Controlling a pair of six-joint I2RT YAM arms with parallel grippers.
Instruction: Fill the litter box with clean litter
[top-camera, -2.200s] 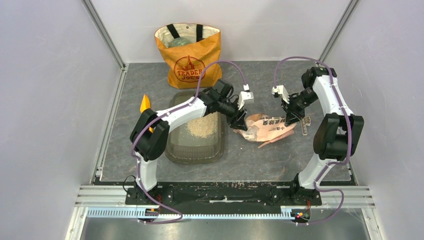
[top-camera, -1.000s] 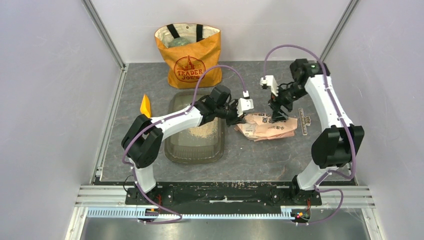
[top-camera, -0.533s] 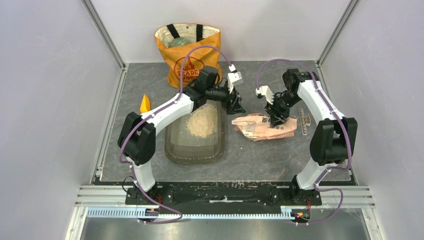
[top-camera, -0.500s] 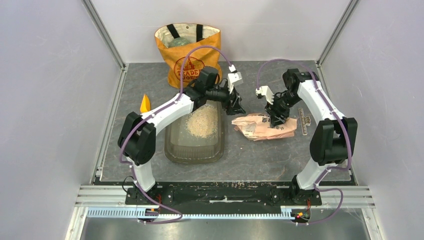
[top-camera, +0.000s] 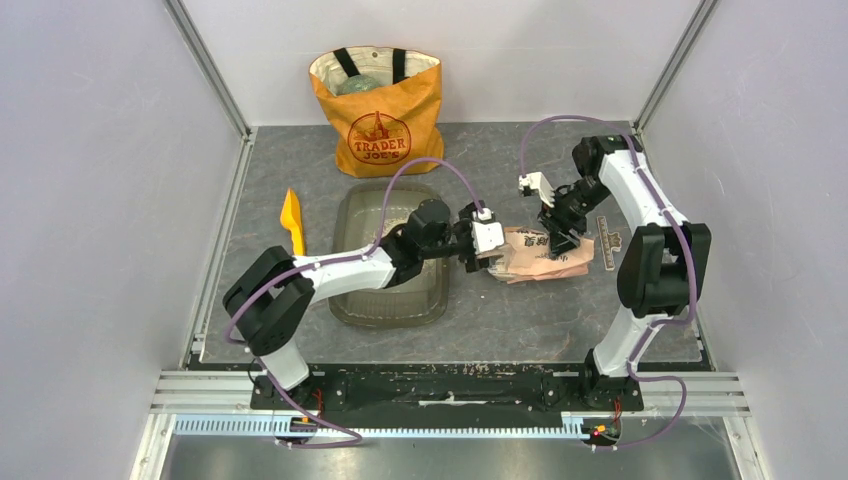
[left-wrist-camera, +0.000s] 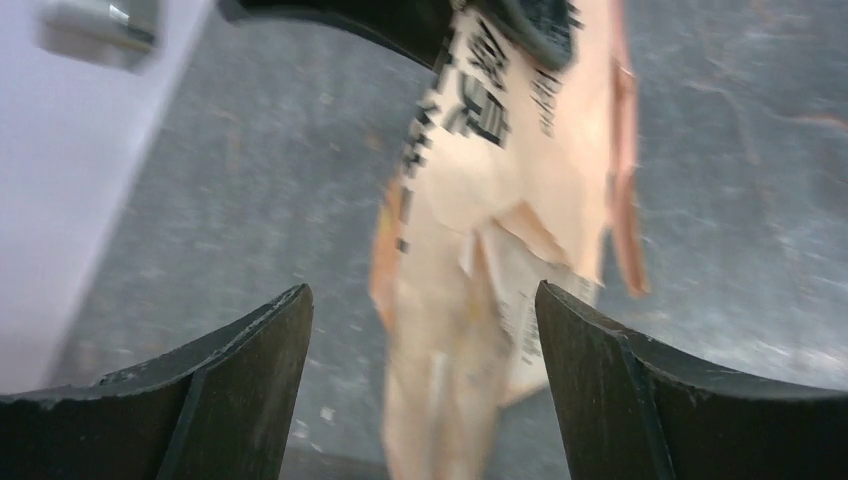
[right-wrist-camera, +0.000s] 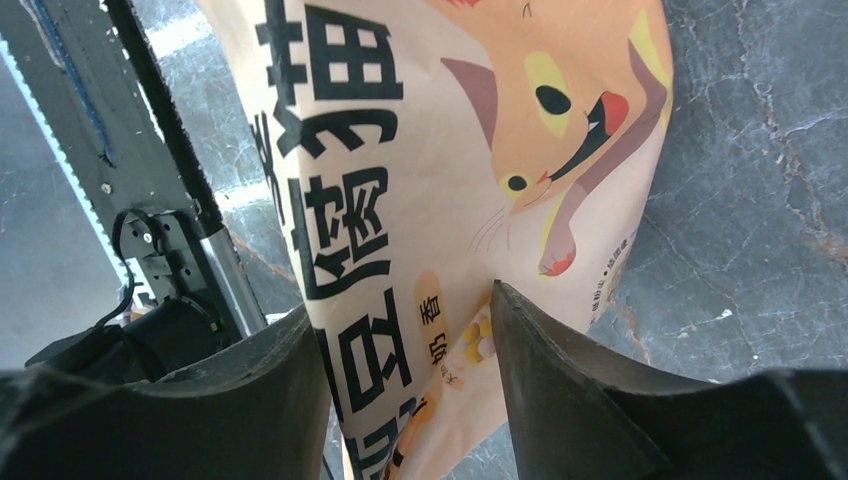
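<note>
Two tools are seen at the printed bag (top-camera: 545, 262), which lies to the right of the litter box (top-camera: 385, 300) on the desk (top-camera: 500, 310). The right tool (right-wrist-camera: 400, 305) is open around a fold of the bag. The left tool (left-wrist-camera: 422, 295) is held spread wide, with the bag just ahead of its fingers and untouched by them. The litter box is crossed by the left arm (top-camera: 340, 268).
</note>
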